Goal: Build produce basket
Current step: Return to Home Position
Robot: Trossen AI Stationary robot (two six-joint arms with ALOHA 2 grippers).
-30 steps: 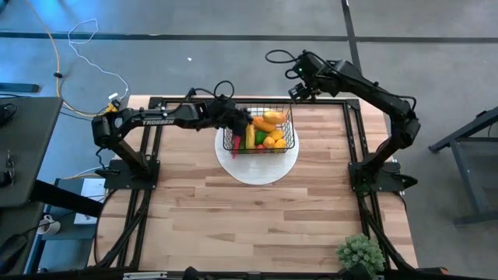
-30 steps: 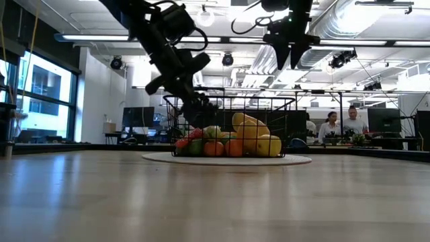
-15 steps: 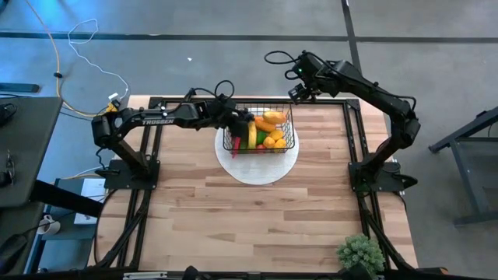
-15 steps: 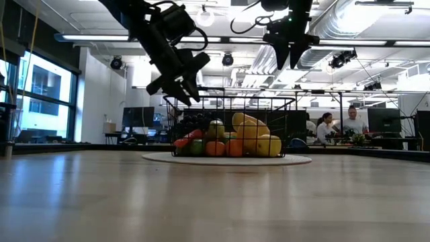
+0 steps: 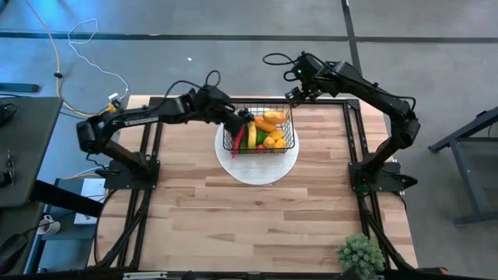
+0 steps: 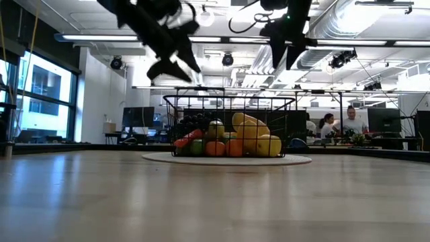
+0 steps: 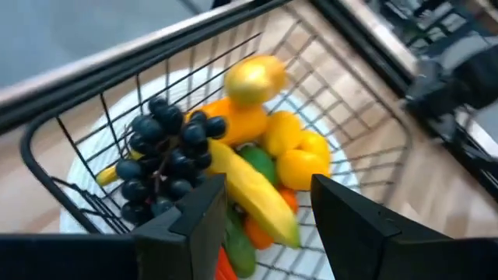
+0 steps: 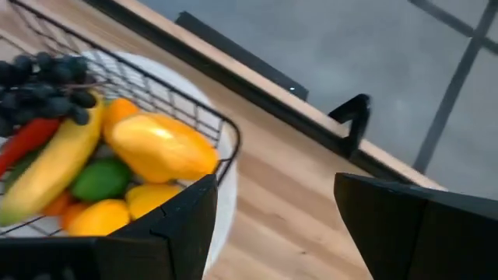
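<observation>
Produce [image 5: 263,132] fills the basket [image 5: 292,124], which stands on a white plate [image 5: 257,173] on the table [image 5: 257,225]; so it looks in the high view. The left gripper [image 5: 238,120] hangs over the basket's left edge. The right gripper [image 5: 294,92] is beyond the basket's far right corner, apart from it.

In the low view, the left gripper [image 6: 176,66] is above the basket's left rim and does not touch the wire. The right gripper [image 6: 282,50] is higher, beyond the basket's far right corner. Nothing hangs from either one.

The left wrist view shows this gripper's fingers [image 7: 194,218] spread, with nothing between them. Under them, inside the basket, the grapes [image 7: 163,155] lie against the banana [image 7: 253,194].

The right wrist view shows the other gripper also spread and empty, looking at a basket corner where a big yellow fruit [image 8: 159,148] lies.

I think the filling is finished and the left arm only needs to go home. To do this well, the left arm should first rise straight above the basket and turn away only afterwards, so that a finger cannot hook the rim and pull the basket off the plate. The right arm seems to have a free way back.
</observation>
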